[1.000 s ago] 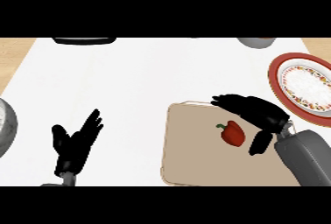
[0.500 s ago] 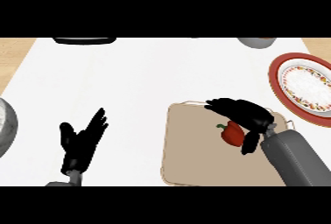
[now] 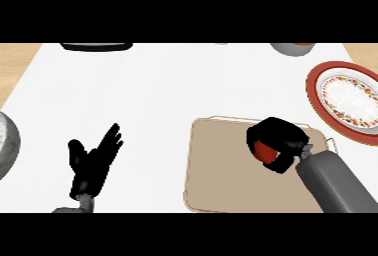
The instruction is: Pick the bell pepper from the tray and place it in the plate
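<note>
My right hand (image 3: 279, 141) had its fingers curled down over the bell pepper (image 3: 263, 149), red showing just under and left of the palm, pepper sitting on the tray (image 3: 221, 175) near its top right; long axis hidden, couldn't tell. The plate (image 3: 319, 90) lay up and right of that hand, just past the tray's corner, so I judged the lift should go that way. Left hand (image 3: 92, 162) rested open, fingers spread, well apart at lower left.
</note>
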Robot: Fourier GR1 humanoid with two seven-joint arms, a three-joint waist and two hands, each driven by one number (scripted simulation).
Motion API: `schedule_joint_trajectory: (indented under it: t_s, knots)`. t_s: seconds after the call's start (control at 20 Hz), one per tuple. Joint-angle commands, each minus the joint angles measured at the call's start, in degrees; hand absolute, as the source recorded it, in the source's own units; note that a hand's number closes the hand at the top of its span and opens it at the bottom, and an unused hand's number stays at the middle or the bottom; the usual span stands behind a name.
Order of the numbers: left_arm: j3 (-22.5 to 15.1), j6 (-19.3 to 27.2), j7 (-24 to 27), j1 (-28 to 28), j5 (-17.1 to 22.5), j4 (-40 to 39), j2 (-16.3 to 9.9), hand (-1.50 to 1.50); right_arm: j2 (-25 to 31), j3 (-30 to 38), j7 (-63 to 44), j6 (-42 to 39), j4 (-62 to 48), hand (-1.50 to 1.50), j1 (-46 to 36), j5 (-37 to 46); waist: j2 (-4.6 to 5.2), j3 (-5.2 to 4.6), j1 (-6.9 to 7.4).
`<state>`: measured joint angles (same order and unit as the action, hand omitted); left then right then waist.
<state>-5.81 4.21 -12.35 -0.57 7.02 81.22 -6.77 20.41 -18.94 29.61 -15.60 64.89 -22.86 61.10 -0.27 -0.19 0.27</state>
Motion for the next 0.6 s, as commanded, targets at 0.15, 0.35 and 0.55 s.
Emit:
schedule_joint_trajectory:
  t_s: [0.15,0.35,0.55]
  knots:
    - [1.83,-0.47,-0.82,-1.22,0.79,2.06,-1.03,0.0,3.48,2.99,-1.72,4.81,11.24,1.5,17.31,-0.95,-0.32,0.15,-2.58]
    - [3.66,0.98,0.89,-3.62,0.93,1.0,-1.01,0.0,5.21,7.48,-4.14,9.35,20.53,1.5,30.65,-4.14,-0.79,0.06,-5.16]
    - [1.19,0.21,-0.18,-4.03,0.63,2.87,0.21,0.0,2.25,13.91,3.06,14.73,30.22,1.5,36.84,-15.84,-0.49,0.19,-3.61]
